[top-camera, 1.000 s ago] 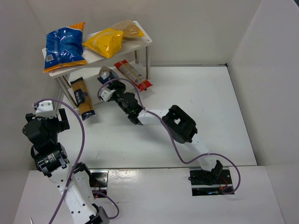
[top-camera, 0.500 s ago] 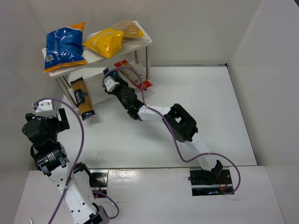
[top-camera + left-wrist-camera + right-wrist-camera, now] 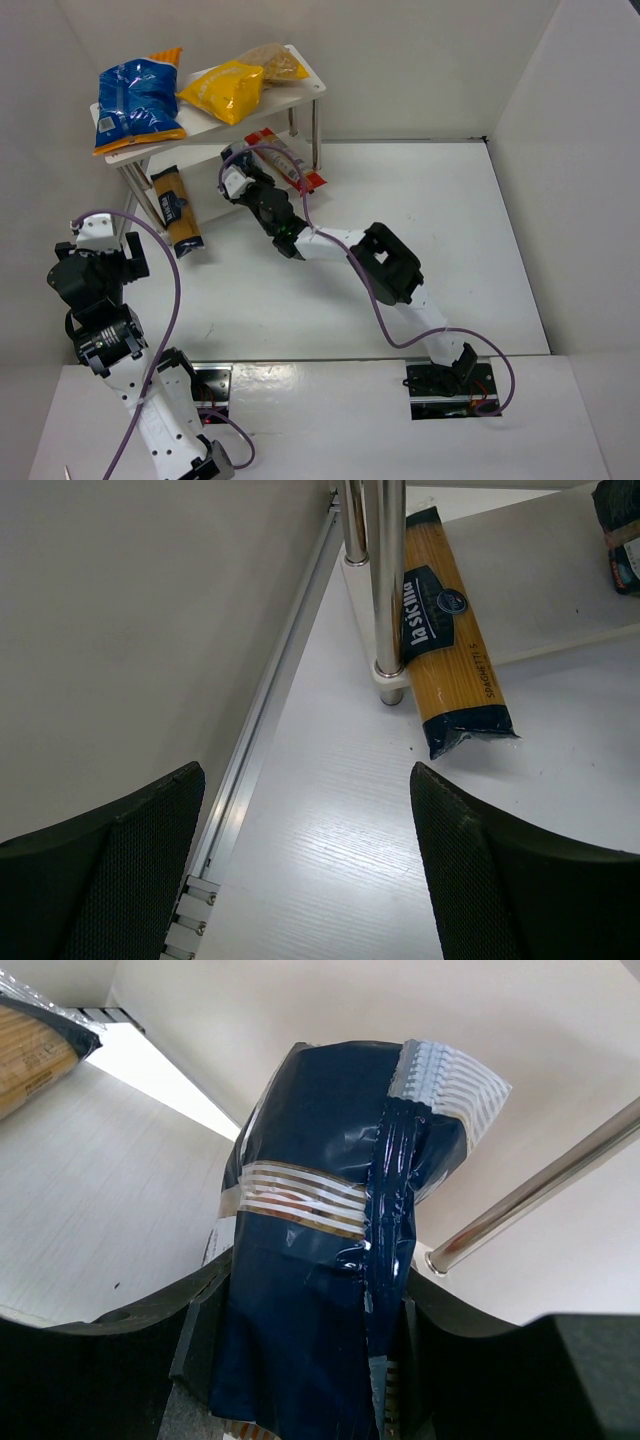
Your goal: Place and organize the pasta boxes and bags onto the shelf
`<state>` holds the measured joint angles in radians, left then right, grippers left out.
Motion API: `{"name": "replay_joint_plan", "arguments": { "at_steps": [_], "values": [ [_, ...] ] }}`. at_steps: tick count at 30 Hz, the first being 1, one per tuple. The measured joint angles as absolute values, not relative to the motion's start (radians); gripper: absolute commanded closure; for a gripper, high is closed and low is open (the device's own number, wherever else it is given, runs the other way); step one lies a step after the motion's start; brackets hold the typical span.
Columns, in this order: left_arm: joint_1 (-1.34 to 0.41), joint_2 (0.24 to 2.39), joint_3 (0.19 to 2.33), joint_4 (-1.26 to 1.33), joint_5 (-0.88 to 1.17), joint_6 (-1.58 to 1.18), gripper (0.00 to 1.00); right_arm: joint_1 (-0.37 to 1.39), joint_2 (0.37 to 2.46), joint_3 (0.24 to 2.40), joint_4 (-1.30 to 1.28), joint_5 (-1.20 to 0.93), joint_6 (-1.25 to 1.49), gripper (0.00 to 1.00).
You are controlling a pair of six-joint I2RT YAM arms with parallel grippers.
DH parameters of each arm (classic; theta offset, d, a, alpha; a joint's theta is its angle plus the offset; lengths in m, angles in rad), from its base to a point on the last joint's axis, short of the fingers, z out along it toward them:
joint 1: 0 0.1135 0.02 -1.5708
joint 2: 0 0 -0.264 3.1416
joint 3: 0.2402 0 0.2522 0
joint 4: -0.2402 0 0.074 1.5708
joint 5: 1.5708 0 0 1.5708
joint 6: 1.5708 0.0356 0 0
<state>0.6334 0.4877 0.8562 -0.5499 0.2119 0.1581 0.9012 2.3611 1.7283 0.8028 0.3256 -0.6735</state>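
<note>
A: Dark blue bag [image 3: 320, 1210]?
B: Pinched in the right hand [image 3: 305, 1350], at the lower tier of the shelf [image 3: 298, 87], between orange packet [image 3: 445, 650] and red packet [image 3: 285, 160].
A: Top tier?
B: Blue bag [image 3: 137, 100], yellow bag [image 3: 225, 88].
A: Left hand [image 3: 310, 880]?
B: Spread, empty, above the bench [image 3: 450, 250].

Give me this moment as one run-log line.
right gripper: shut on dark blue bag | location: shelf, lower tier | left gripper: open, empty
</note>
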Motion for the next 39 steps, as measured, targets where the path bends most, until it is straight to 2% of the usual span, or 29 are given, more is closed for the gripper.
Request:
{"name": "replay_joint_plan", "arguments": {
  "at_steps": [2, 5, 12, 15, 16, 19, 20, 22, 31, 39],
  "values": [
    [0.633, 0.488, 0.856, -0.550, 0.215, 0.158, 0.11, 0.904, 2.361, 1.723, 0.806, 0.326, -0.677, 0.43],
    [0.633, 0.488, 0.856, -0.550, 0.215, 0.158, 0.11, 0.904, 2.353, 1.702, 0.798, 0.331, -0.685, 0.33],
    [0.633, 0.488, 0.856, -0.550, 0.216, 0.158, 0.11, 0.905, 2.330, 1.656, 0.739, 0.337, -0.685, 0.31],
    [0.633, 0.488, 0.856, -0.550, 0.216, 0.158, 0.11, 0.905, 2.323, 1.652, 0.719, 0.337, -0.679, 0.39],
    [0.633, 0.488, 0.856, -0.550, 0.216, 0.158, 0.11, 0.905, 2.321, 1.649, 0.715, 0.337, -0.676, 0.52],
    [0.633, 0.488, 0.856, -0.550, 0.216, 0.158, 0.11, 0.906, 2.312, 1.643, 0.701, 0.334, -0.664, 0.77],
    [0.633, 0.488, 0.856, -0.550, 0.218, 0.158, 0.11, 0.906, 2.310, 1.642, 0.695, 0.334, -0.661, 0.90],
    [0.633, 0.488, 0.856, -0.550, 0.222, 0.158, 0.11, 0.906, 2.306, 1.635, 0.691, 0.334, -0.654, 1.00],
    [0.633, 0.488, 0.856, -0.550, 0.224, 0.158, 0.11, 0.906, 2.303, 1.634, 0.678, 0.335, -0.644, 1.00],
    [0.633, 0.488, 0.856, -0.551, 0.226, 0.158, 0.12, 0.906, 2.371, 1.754, 0.635, 0.332, -0.632, 1.00]
  ]
}}
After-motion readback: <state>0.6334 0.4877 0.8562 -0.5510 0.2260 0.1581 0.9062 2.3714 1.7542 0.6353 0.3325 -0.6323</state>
